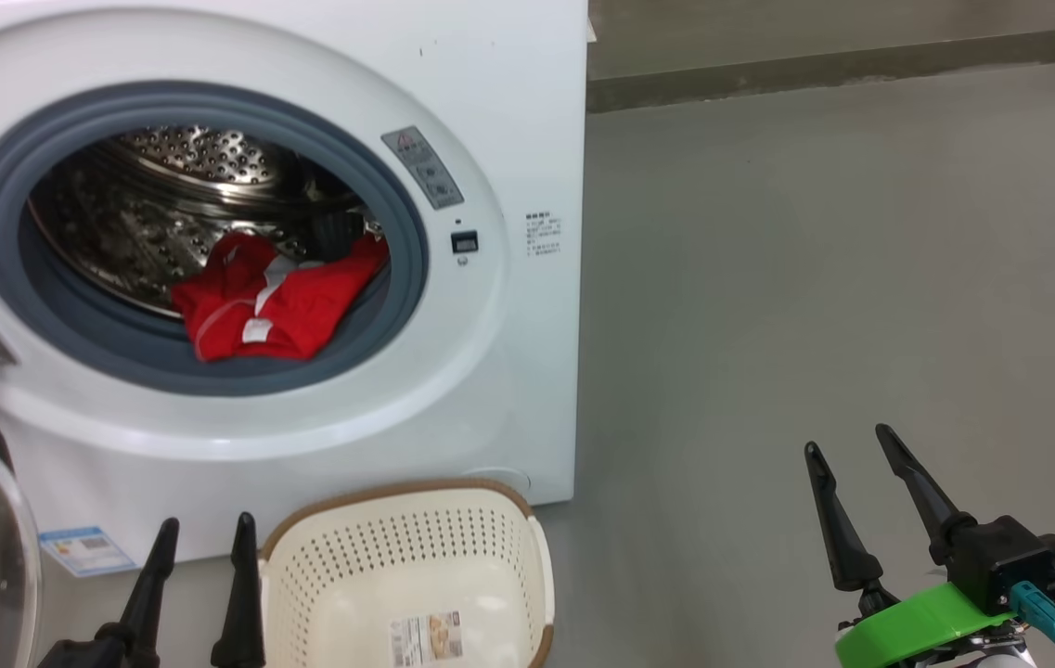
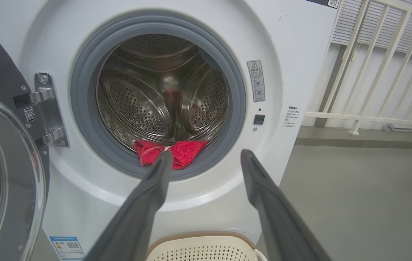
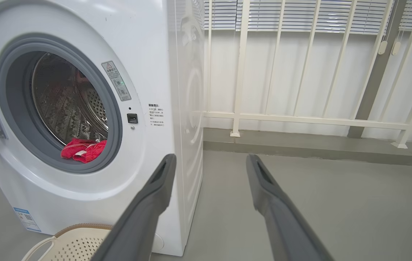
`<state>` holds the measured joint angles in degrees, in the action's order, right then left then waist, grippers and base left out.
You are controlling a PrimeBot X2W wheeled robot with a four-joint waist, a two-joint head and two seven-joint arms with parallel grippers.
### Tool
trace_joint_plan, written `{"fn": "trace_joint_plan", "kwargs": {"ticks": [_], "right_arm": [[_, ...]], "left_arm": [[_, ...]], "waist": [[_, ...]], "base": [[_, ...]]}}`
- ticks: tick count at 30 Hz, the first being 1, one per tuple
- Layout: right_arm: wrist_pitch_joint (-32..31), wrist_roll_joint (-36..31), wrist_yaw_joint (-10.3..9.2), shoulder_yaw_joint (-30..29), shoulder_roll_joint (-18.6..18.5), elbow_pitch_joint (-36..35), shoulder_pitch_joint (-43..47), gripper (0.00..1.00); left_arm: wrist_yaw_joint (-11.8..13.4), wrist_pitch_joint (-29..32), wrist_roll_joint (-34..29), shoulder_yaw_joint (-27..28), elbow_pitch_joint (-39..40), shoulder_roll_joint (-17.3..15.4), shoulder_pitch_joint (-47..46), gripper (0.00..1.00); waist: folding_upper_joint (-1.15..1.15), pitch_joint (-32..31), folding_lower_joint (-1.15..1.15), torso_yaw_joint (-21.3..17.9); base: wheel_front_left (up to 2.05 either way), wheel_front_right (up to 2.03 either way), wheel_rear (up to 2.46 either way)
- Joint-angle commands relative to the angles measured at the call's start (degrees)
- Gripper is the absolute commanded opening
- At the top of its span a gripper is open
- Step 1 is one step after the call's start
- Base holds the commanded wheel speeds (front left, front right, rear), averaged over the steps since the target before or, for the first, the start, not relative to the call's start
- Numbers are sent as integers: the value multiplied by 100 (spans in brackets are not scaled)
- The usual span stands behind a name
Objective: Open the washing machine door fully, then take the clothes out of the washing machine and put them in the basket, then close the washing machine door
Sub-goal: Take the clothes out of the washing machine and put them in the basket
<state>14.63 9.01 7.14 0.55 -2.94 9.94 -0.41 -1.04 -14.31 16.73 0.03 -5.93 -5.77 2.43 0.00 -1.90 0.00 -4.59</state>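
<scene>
Left claw (image 1: 207,521): at 7 o'clock in the head view, jaws spread wide, empty.
Left fingers (image 1: 148,584): two dark tapered blades, tips toward 12 o'clock.
Right claw (image 1: 846,438): at 4 o'clock in the head view, jaws spread wide, empty.
Right fingers (image 1: 838,529): long, dark, leaning toward 11 o'clock.
Right wrist: black block (image 1: 1000,557) behind the fingers, green bracket (image 1: 917,626) beneath it, at 5 o'clock.

the washing machine (image 1: 508,139) is white, with a grey ring (image 1: 212,371) round a shiny steel drum (image 1: 193,158) dotted with holes. the clothes (image 1: 276,301) are bright red with white stripes. the basket (image 1: 397,538) is cream, hole-patterned, brown-rimmed. the floor (image 1: 815,278) is plain grey.
</scene>
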Motion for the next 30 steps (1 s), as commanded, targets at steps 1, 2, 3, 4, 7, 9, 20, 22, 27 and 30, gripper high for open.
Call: {"fn": "trace_joint_plan", "kwargs": {"ticks": [1, 2, 3, 4, 7, 9, 20, 22, 27, 30], "right_arm": [[37, 0, 35, 125, -48, -122, -130, 100], [37, 0, 35, 127, -51, -119, -130, 100], [37, 1, 35, 126, -52, -118, -131, 100], [37, 1, 35, 126, -55, -117, -132, 100], [37, 8, 35, 130, -63, -118, -139, 100], [37, 8, 35, 139, -67, -114, -152, 100], [37, 0, 35, 183, -88, -106, -141, 100], [37, 2, 35, 181, -98, -107, -138, 100], [37, 7, 35, 190, -115, -112, -144, 100], [37, 6, 35, 208, -114, -115, -149, 100]], "left_arm": [[-23, -69, -39, 216, 178, -35, -125, 100], [-28, -69, -44, 216, 180, -32, -119, 100], [-31, -69, -38, 221, 183, -24, -115, 100], [-30, -69, -38, 222, 180, -17, -111, 100], [-2, -69, -56, 234, 182, 2, -113, 100], [15, -69, -70, 245, 201, 18, -117, 100], [-31, -69, -117, 306, 114, 21, -176, 100], [-49, -69, -124, 317, 89, 26, -189, 100], [-92, -69, -152, 343, 43, 35, -224, 100], [-114, -69, -151, 367, 19, 40, -229, 100]], "waist": [[0, 2, 0, 0], [0, 4, 0, 1], [0, 6, 0, 1], [0, 8, 0, 3], [0, 21, 0, 9], [0, 23, 0, 13], [0, -6, 0, 82], [0, -12, 0, 101], [0, -5, 0, 141], [0, 1, 0, 149]], "base": [[136, -136, 0], [123, -123, 0], [109, -109, 0], [96, -96, 0], [68, -68, 0], [34, -34, 0], [1, -1, 0], [0, 0, 0], [0, 0, 0], [0, 0, 0]]}}
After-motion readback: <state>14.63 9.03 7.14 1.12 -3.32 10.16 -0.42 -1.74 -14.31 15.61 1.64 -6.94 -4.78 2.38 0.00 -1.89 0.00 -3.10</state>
